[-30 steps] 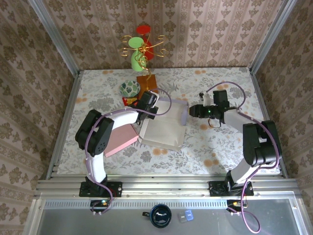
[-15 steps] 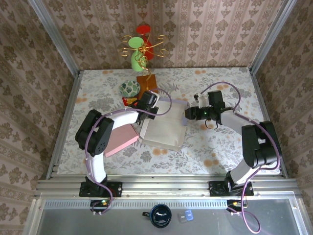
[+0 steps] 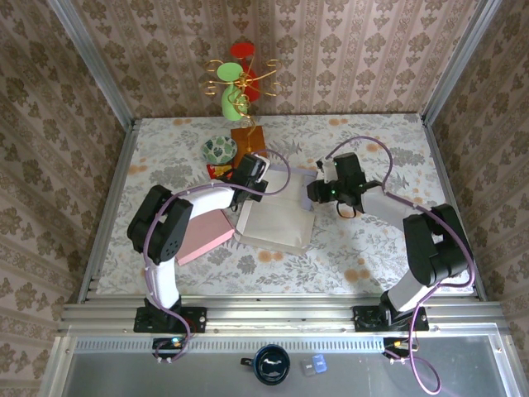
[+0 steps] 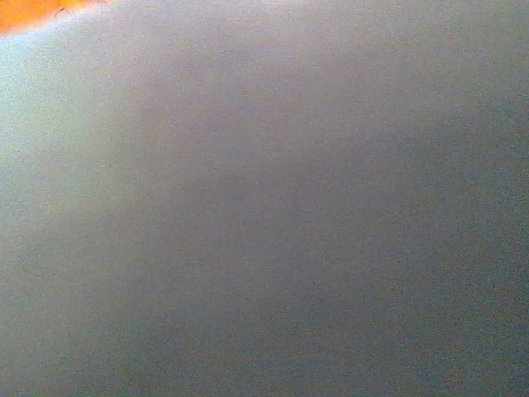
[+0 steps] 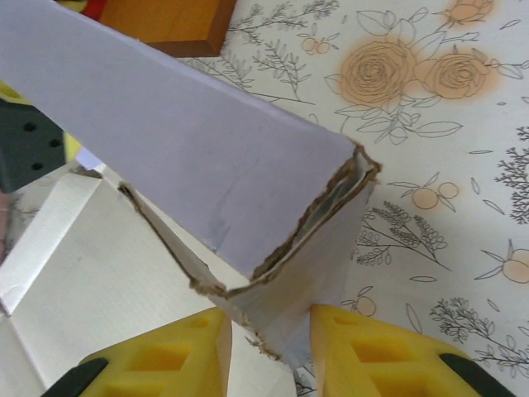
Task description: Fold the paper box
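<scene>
paper box (image 3: 277,222) at table centre, base flat, lilac side wall raised along 3 o'clock edge. right gripper (image 5: 269,347) at box's 2 o'clock corner, 2 yellow fingers (image 5: 178,356) apart, straddling wall's torn corner. left gripper (image 3: 248,184) at box's 11 o'clock edge, jaw state: cannot tell. pink pad (image 3: 202,236) just beside box at 8 o'clock.
</scene>
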